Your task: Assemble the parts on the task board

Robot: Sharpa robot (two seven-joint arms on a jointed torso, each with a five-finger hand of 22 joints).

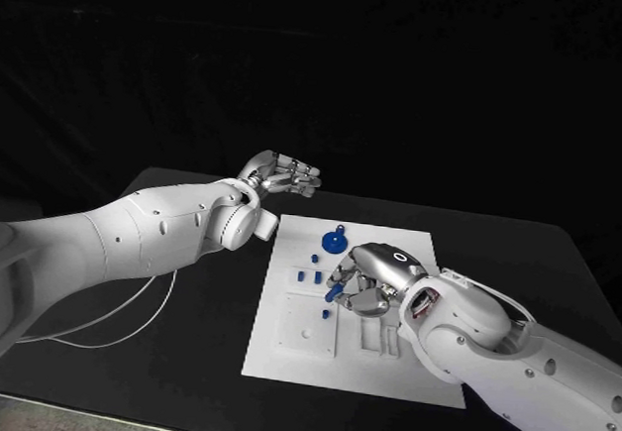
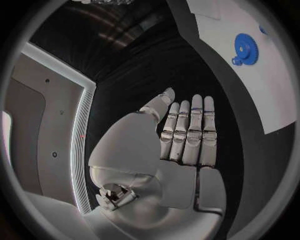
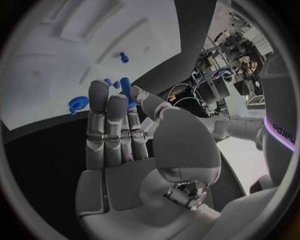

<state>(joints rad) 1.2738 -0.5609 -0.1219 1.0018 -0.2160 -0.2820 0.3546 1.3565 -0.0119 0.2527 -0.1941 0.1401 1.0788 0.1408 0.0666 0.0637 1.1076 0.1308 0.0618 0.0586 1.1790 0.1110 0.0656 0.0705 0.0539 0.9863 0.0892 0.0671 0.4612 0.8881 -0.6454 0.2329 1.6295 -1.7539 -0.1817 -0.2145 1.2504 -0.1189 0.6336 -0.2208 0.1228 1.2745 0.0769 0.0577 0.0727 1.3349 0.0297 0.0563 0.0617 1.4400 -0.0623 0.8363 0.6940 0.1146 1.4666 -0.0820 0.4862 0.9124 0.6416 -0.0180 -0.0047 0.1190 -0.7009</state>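
The black table [image 1: 537,261] carried the task board [image 1: 294,358], a flat white rectangular plate lying with its long axis running away from the robot, its surface cut with shallow recesses and slots. A thin white cable [image 1: 118,316] curved over the table beside the left arm. The left hand [image 1: 283,177] hovered past the board's far-left corner, off the plate, its silver fingers straight, close together and holding nothing. The right hand [image 1: 368,279] hung over the middle of the board, hiding part of the plate under it, and held an elongated blue part [image 1: 334,293] between thumb and fingertips; in the right wrist view that part [image 3: 126,90] stood roughly in line with the fingers. A round blue toothed gear [image 1: 334,241] with a small stem lay flat near the board's far edge, apart from both hands. Several small blue pegs [image 1: 307,274] stood on the board to the left of the right hand.
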